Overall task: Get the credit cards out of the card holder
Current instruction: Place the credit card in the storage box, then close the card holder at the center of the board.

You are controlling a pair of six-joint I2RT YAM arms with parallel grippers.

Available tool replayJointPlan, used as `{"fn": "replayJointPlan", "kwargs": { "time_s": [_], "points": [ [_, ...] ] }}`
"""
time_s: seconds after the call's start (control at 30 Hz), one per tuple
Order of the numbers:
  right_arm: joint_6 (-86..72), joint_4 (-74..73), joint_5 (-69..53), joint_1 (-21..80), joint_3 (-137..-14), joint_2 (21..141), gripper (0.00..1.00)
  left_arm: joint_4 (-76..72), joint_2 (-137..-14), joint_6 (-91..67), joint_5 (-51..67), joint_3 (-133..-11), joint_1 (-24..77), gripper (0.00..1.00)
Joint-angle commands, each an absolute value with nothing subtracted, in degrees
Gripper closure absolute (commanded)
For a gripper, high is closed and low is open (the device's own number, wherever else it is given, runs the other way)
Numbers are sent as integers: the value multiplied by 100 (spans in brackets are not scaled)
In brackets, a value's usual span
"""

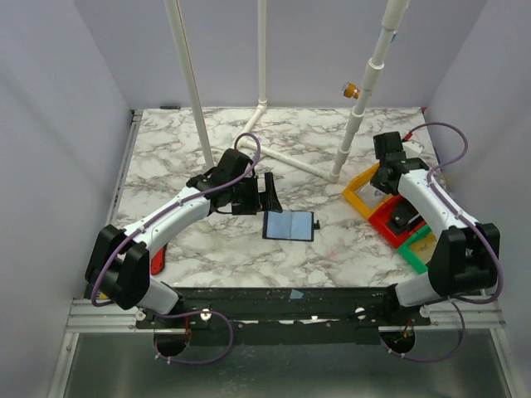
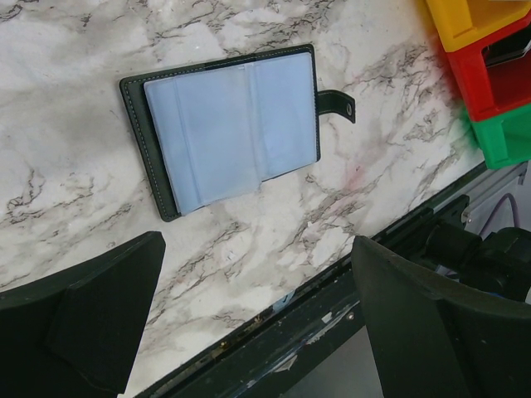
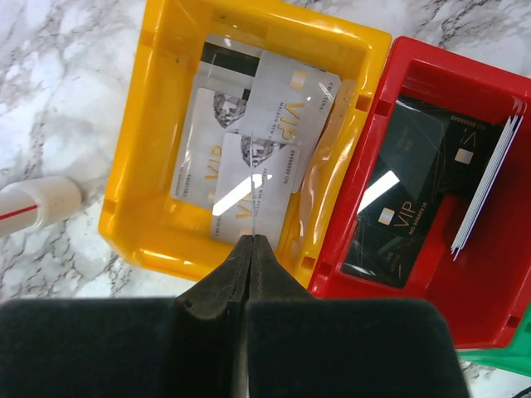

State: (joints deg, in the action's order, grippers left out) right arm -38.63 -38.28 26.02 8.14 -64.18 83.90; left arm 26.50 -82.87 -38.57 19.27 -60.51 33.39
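The card holder [image 1: 289,225] [image 2: 224,124] lies open and flat on the marble table, black outside with pale blue sleeves inside and its tab pointing right. My left gripper [image 1: 270,192] [image 2: 259,240] hovers just behind it, open, with nothing between its fingers. Over the yellow bin [image 3: 158,224] my right gripper [image 1: 383,178] [image 3: 250,240] is shut on a thin credit card [image 3: 250,191], seen edge-on. Several silver VIP credit cards [image 3: 274,108] lie inside the yellow bin.
A red bin [image 3: 390,274] [image 1: 390,222] next to the yellow one holds black VIP cards [image 3: 406,199] and a stack of white-edged cards [image 3: 489,182]. A green bin [image 1: 419,249] follows. White pipes [image 1: 357,116] rise at the back. A red object [image 1: 158,261] lies by the left arm base.
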Motion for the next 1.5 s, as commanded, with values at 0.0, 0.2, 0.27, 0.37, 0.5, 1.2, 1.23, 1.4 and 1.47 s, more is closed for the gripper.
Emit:
{"fn": "replayJointPlan", "kwargs": {
  "time_s": [0.0,0.2,0.27,0.37,0.5,1.2,1.23,1.4,1.47],
  "points": [
    [-3807,-3899,3061,782,-6579,8579,99,2562,-8154,-3779,2063,-6003,3356,2],
    [-3812,-3810,3028,782,-6488,8657,94,2561,-8154,-3779,2050,-5990,3351,1],
    [-3790,-3802,3019,782,-6469,8674,89,2563,-8165,-3779,2050,-5986,3355,2],
    [-3774,-3771,3006,782,-6427,8682,84,2560,-8166,-3788,2041,-5968,3350,2],
    [-3754,-3737,2847,782,-6416,8612,76,2566,-8173,-3797,2022,-5968,3349,2],
    [-3625,-3505,975,1006,-5896,7566,30,2457,-8327,-3968,1868,-5829,3350,2],
    [-3659,-3457,923,1110,-5823,7538,30,2446,-8335,-3981,1848,-5814,3349,2],
    [-3919,-3278,958,1912,-5562,7614,30,2372,-8471,-4034,1763,-5725,3357,1],
    [-4033,-3201,1008,2284,-5513,7691,30,2329,-8544,-4060,1739,-5689,3349,3]
  ]
}}
